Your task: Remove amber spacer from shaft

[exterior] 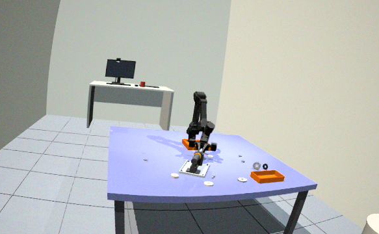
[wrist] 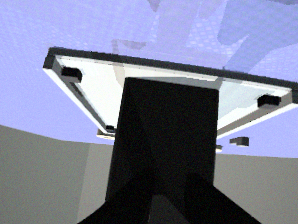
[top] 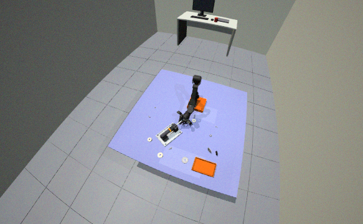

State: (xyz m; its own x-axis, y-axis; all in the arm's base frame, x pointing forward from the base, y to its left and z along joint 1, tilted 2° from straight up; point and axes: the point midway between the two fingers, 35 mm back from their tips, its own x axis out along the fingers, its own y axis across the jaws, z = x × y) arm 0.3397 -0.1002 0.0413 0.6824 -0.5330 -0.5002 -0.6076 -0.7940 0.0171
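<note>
A white base plate (top: 178,133) (exterior: 204,170) (wrist: 97,82) carries the dark housing. The big housing block (top: 164,137) (exterior: 194,169) stands at its front-left end in the top view. An amber spacer (top: 169,129) (exterior: 197,155) shows as a band between dark parts above the plate; whether it touches the block is too small to tell. The pale shaft (top: 179,123) sticks out toward the arm. My gripper (top: 182,122) (exterior: 201,149) is shut on the shaft's outer end. In the wrist view a dark housing part (wrist: 167,135) hides the spacers and most of the shaft.
An orange tray (top: 203,167) (exterior: 267,177) is at the front right; another orange container (top: 200,104) (exterior: 186,143) lies beside the arm. Pale rings (top: 149,139) (top: 160,155) (top: 185,160) lie around the plate. One pale ring (top: 193,120) (exterior: 210,156) lies near the gripper.
</note>
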